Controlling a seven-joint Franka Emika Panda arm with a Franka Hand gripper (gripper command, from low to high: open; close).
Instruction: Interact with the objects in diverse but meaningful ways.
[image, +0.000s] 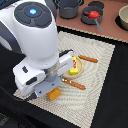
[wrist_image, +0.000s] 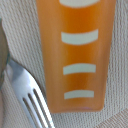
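Note:
The orange ridged block (image: 54, 94) lies on the woven mat just under my gripper (image: 49, 89). In the wrist view the block (wrist_image: 82, 50) fills most of the picture, very close, with pale stripes across it. My fingers do not show there, so I cannot tell whether they are open or shut. The yellow box (image: 74, 66) lies on the round tan plate (image: 67, 73). The red tomato (image: 92, 14) sits in a dark pan at the back. The dark grey pot (image: 69, 7) stands beside it. The sausage is hidden.
A fork (image: 76, 84) with a wooden handle lies next to the block; its metal tines (wrist_image: 30, 97) show in the wrist view. A knife (image: 89, 59) lies beyond the plate. A tan bowl (image: 123, 18) stands at the exterior view's far right. The arm hides the mat's left part.

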